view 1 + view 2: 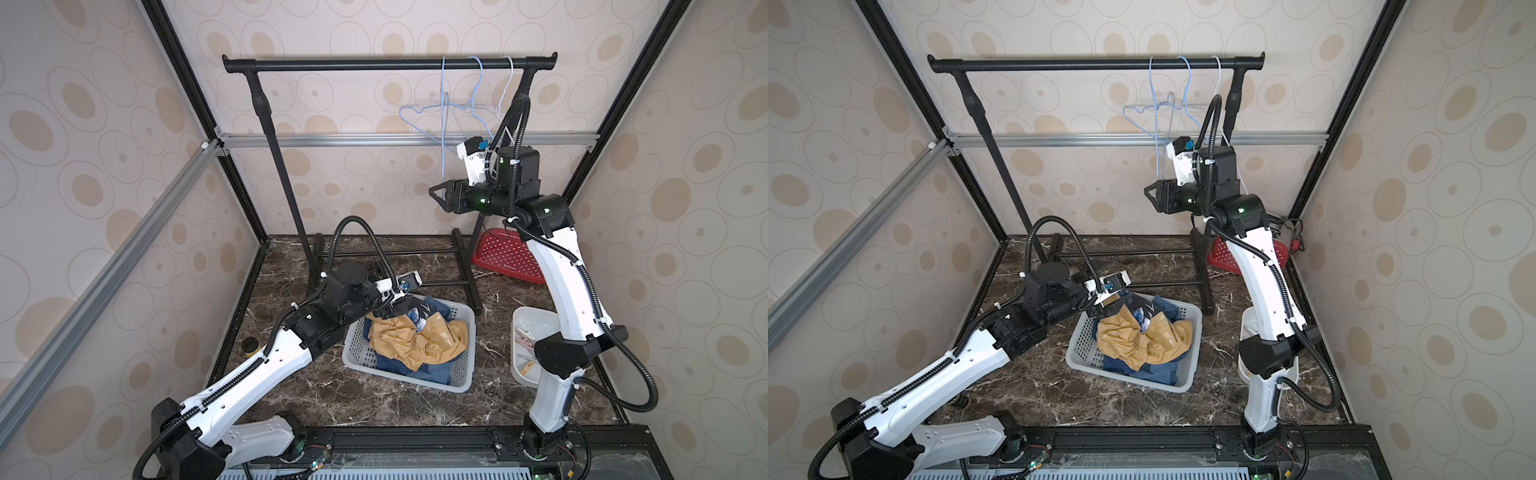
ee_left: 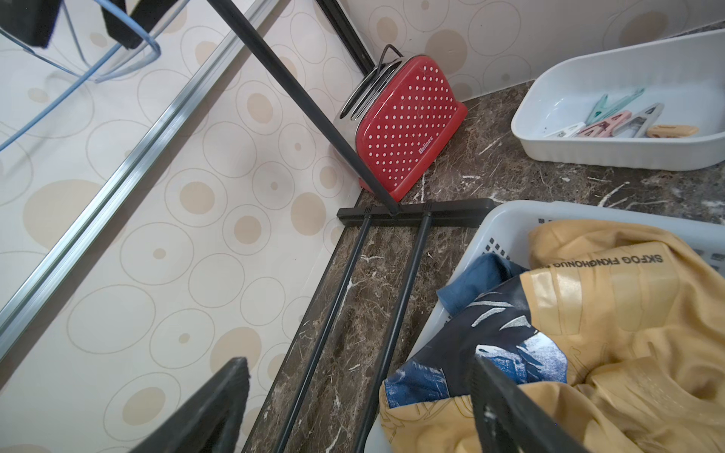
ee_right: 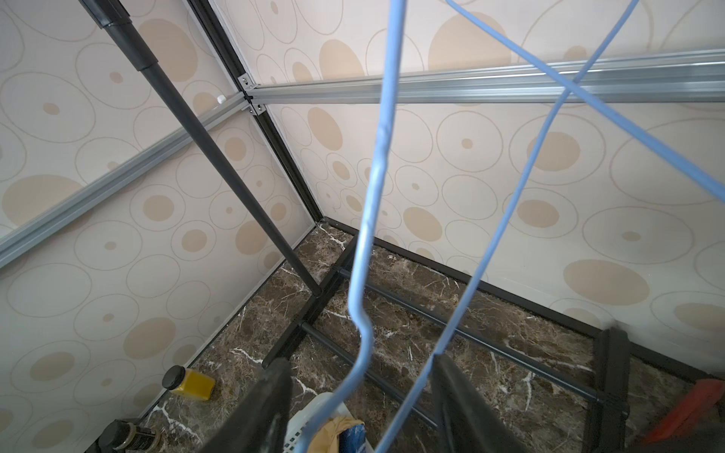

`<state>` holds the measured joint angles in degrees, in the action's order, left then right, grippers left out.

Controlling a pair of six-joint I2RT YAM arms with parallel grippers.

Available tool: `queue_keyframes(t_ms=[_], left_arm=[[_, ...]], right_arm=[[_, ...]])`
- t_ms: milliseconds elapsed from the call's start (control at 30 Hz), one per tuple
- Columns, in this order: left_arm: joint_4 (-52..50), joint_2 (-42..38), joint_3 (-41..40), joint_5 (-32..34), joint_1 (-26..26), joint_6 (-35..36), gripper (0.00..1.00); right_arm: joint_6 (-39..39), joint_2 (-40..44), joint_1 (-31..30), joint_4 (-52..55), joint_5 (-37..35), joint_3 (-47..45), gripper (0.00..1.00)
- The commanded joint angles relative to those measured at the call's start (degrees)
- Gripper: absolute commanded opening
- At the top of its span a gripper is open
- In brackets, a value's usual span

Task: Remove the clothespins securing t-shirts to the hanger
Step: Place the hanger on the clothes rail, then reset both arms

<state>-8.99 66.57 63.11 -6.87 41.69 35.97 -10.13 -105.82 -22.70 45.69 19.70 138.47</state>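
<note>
Clothespins (image 2: 612, 121): all lying in the white tray (image 2: 588, 155), five or so showing, at 4 o'clock on the table in a top view. T-shirts (image 1: 419, 340): heaped in the grey basket (image 1: 359, 357), 6 o'clock of the rack. Hangers (image 1: 446, 110) hang bare on the rail (image 1: 374, 64), 1 o'clock. No pin seen on them, though the white hanger (image 1: 508, 79) is partly hidden, so I can't be sure.

Right gripper (image 3: 363, 362): jaws apart, blue wire running between them, gripping nothing. Left gripper (image 2: 359, 364): jaws wide, empty, over the basket's 11 o'clock corner.

Looks near done. Back your right jaws straight off the wire with no sideways drag, or you'll hook the hanger off the rail. Check the white hanger before quitting.
</note>
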Motion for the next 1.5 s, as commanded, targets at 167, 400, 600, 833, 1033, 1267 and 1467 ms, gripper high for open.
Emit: queue_keyframes(t_ms=[167, 400, 600, 833, 1033, 1267, 1467], left_arm=[[0.0, 1.5, 0.6, 0.6, -1.8, -4.7, 0.89], [4.1, 0.8, -2.9, -1.6, -5.6, -11.0, 0.89], [8.5, -0.6, -7.6, -3.2, -10.3, -16.9, 0.9], [14.2, -2.5, -13.8, -2.6, -15.1, -23.9, 0.94], [15.1, -3.7, -16.0, -0.9, -17.1, -25.5, 0.99], [26.2, -4.0, -23.7, 10.7, -20.4, -32.8, 0.99], [32.2, -3.3, -29.7, 27.0, -25.4, -35.4, 0.99]], right_arm=[[4.4, 14.5, 0.3, -2.0, -2.4, -16.3, 0.62], [5.5, 27.2, 0.3, -4.4, -6.6, -32.8, 0.64], [6.4, 39.2, 0.5, -8.1, -13.0, -48.9, 0.68], [4.1, 48.0, 3.9, -11.2, -17.0, -64.2, 0.73], [1.0, 52.1, 8.5, -14.6, -17.0, -74.6, 1.0], [1.0, 54.8, 11.7, -25.3, -28.6, -91.1, 1.0], [2.8, 58.1, 13.6, -42.4, -45.1, -107.3, 1.0]])
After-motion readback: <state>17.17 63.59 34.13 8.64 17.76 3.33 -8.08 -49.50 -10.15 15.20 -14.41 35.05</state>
